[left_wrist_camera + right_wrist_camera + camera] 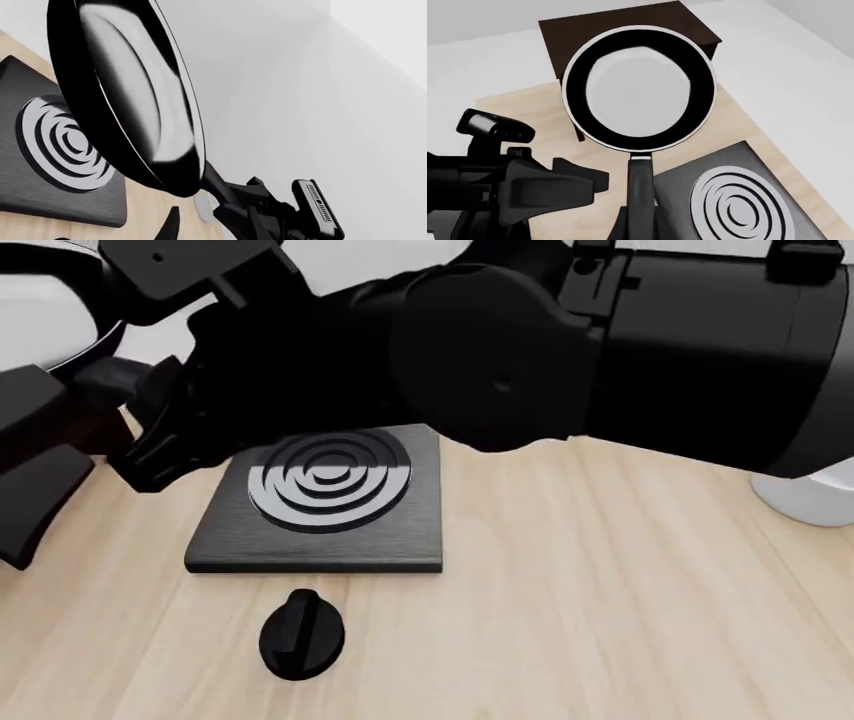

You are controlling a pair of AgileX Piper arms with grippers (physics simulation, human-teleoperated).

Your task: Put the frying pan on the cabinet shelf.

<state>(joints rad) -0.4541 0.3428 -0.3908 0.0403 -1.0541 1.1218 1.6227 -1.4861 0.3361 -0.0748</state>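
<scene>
In the left wrist view, the frying pan fills the near field. It is tipped up on edge and off the worktop, and its glossy inside shows only pale reflections. Its handle runs back into the right gripper, whose fingers pinch it. The stove plate lies flat on the wood behind the pan, and beyond that there is only plain pale wall.

In the front view, your right arm crosses the upper picture from the right and hides most of the far side. Only a curved piece of the pan's rim shows at the far left. Below the arm, the stove plate sits mid-worktop with a black knob just near of it, the two apart. A white vessel is cut off at the right edge, so you cannot see inside it. Bare wood lies open to the near right.

In the right wrist view, the pan faces you round and level, overlapping the dark brown cabinet at the worktop's far-left end. You cannot tell whether it touches the cabinet. The handle leads straight down between the right fingers. The left gripper sits just beside the handle without touching it, and you cannot tell how its fingers stand.
</scene>
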